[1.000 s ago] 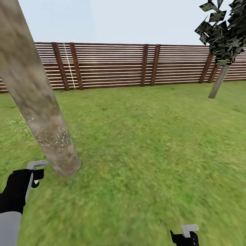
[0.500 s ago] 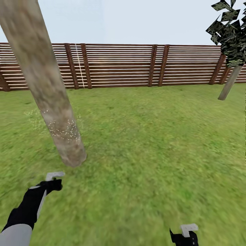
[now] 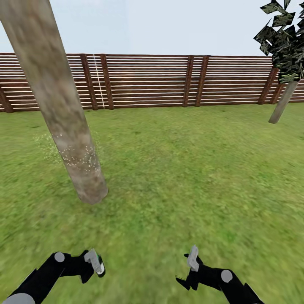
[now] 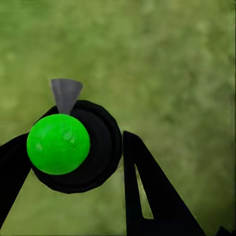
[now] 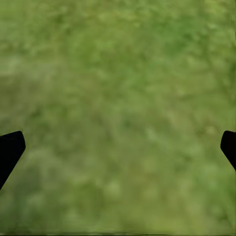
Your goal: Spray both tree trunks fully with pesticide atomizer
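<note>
A thick mottled grey-brown tree trunk (image 3: 63,109) leans across the left of the head view, with white specks around its lower part. A second tree (image 3: 282,99) with dark foliage stands far right by the fence. Low in the head view, my left gripper (image 3: 93,263) is shut on the pesticide atomizer (image 3: 98,267), well short of the trunk base. In the left wrist view the atomizer (image 4: 73,147) is a dark round body with a green spot, held between the black fingers (image 4: 147,196). My right gripper (image 3: 189,268) hovers over grass, open; its fingertips (image 5: 10,151) stand wide apart.
Green grass floor (image 3: 181,177) spreads all around. A brown slatted wooden fence (image 3: 160,80) closes off the far side of the garden. Wide open lawn lies between the two trees.
The view shifted slightly at first. My left gripper drew back from the trunk base, low and inward, holding the atomizer. My right arm came further into view and turned inward.
</note>
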### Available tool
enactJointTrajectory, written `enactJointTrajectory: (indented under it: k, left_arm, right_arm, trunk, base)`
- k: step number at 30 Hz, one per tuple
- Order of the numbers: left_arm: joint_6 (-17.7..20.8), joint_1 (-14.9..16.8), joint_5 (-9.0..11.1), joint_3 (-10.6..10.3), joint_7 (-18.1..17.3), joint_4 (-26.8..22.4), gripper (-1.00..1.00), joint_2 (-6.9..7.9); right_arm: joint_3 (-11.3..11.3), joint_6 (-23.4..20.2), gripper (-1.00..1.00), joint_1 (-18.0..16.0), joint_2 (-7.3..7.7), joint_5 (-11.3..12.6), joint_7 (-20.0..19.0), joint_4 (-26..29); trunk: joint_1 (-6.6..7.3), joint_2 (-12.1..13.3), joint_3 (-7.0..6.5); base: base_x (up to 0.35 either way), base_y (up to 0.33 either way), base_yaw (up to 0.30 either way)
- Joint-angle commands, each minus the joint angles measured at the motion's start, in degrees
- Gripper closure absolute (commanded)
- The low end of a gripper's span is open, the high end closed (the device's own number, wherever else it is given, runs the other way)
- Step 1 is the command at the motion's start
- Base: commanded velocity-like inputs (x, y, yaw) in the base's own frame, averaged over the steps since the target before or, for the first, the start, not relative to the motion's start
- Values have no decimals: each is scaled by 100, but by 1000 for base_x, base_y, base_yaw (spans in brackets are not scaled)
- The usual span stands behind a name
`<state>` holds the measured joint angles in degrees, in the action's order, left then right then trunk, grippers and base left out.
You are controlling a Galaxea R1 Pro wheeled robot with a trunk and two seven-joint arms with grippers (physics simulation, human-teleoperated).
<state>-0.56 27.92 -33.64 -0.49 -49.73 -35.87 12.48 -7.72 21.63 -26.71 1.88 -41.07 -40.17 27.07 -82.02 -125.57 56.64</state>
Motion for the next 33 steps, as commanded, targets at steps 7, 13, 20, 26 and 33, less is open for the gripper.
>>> enactJointTrajectory:
  k: [7, 13, 20, 26, 33]
  left_arm:
    - [4, 3, -36, -360, -53, -8, 100, -185]
    - [80, 9, -56, -1125, -29, -56, 100, -505]
    - [127, 49, -566, -1284, -19, -72, 100, -942]
    - [162, 40, -965, -1312, -22, -86, 100, -1163]
    - [162, 47, -1244, -1341, -28, -87, 100, -1383]
  right_arm:
    - [473, 26, 100, -6, -192, -234, -42, 16]
    - [506, 19, 100, -10, -539, -241, -652, 292]
    - [510, 17, 100, -10, -820, -236, -1142, 518]
    - [517, 17, 100, -10, -924, -244, -1194, 538]
    - [517, 17, 100, -10, -943, -246, -1195, 536]
  trunk:
    - [1, -2, 5]
    - [1, -2, 5]
    - [1, -2, 5]
    - [1, -2, 5]
    - [1, -2, 5]
  base:
    - [0, 0, 0]
    - [0, 0, 0]
    - [0, 0, 0]
    - [0, 0, 0]
    - [0, 0, 0]
